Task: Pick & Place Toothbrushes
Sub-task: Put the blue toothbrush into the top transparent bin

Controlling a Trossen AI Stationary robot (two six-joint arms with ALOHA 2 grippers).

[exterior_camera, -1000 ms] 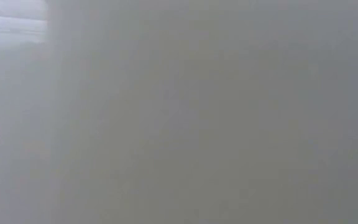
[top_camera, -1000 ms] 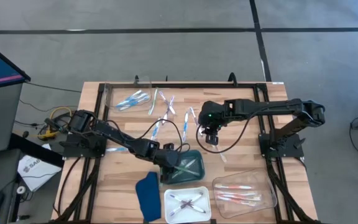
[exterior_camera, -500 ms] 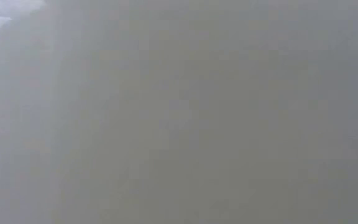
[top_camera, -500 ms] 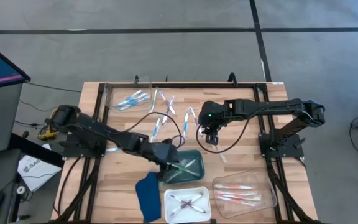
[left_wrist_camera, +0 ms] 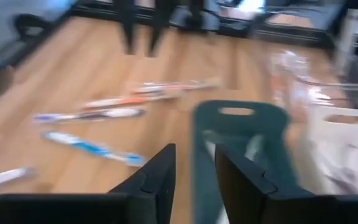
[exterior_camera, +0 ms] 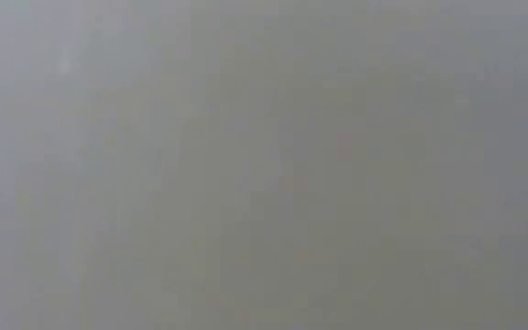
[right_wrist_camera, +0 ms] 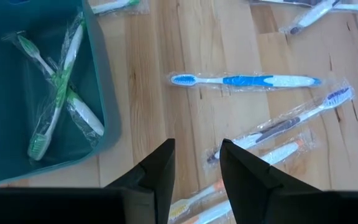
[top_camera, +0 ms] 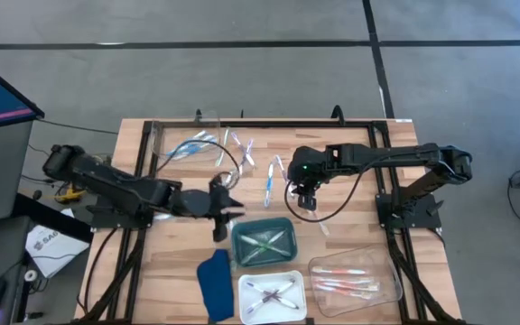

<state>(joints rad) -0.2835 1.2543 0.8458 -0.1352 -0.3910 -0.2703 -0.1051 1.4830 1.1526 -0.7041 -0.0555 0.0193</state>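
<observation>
Toothbrushes (right_wrist_camera: 244, 81) lie loose on the table; 2 green ones (right_wrist_camera: 55, 93) fill the teal tray (top_camera: 264, 242).

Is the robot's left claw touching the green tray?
Apart. In the high view the left gripper sits beside the green tray with bare wood between them, and its wrist view shows empty fingers with the tray ahead.

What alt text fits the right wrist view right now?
Right gripper, jaws apart and empty, hovers over a wooden table. A teal bin holds green toothbrushes; a wrapped blue toothbrush and others lie loose on the wood.
</observation>
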